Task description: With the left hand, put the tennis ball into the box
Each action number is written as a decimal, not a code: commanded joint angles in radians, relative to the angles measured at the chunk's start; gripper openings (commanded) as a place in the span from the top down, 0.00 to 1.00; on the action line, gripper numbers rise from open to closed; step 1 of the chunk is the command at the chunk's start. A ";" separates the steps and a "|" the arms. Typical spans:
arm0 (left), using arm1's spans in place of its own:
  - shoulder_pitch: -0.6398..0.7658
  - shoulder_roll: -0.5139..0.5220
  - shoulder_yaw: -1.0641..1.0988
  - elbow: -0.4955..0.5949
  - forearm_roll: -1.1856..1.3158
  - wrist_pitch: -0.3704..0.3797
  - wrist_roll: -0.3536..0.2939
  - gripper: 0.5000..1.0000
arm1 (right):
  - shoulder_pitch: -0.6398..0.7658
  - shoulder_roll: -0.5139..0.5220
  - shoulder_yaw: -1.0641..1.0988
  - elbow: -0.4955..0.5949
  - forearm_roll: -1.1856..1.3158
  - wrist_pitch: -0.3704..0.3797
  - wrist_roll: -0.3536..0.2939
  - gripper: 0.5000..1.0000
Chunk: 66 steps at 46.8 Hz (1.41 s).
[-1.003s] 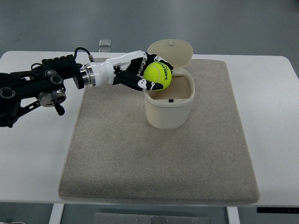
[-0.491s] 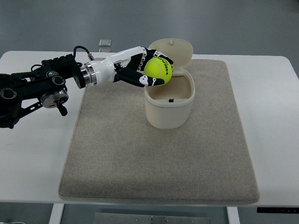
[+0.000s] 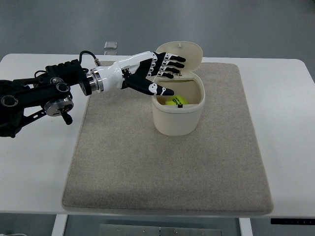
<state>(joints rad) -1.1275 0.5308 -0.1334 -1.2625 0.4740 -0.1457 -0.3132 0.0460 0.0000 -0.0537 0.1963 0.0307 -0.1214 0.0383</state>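
**Ball in the box, hand empty above the rim**

The tennis ball [image 3: 175, 102], light, springy and fuzzy enough to grip around its middle, lies inside the box [image 3: 177, 120], just below the fingertips. The left hand [image 3: 156, 75] hovers over the box's left rim, fingers spread flat, holding nothing, reaching toward the raised lid [image 3: 180, 52].

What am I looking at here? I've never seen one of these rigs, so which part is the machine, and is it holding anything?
This is a single camera looking steeply down from the robot's own side. The dark jointed arm from the left edge ends in the left hand, with black-and-white fingers spread open, holding nothing, above the rim of a cream box. The box's hinged lid stands open. The yellow tennis ball lies inside the box. The box sits on a beige mat on a white table. No right arm shows.
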 commanded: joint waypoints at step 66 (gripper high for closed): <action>0.037 0.044 -0.221 -0.141 -0.018 0.116 -0.006 1.00 | 0.000 0.000 0.000 0.000 0.000 0.000 0.000 0.20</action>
<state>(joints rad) -1.1065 0.5717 -0.3204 -1.4086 0.4709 -0.0578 -0.3192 0.0460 0.0000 -0.0537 0.1963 0.0307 -0.1215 0.0385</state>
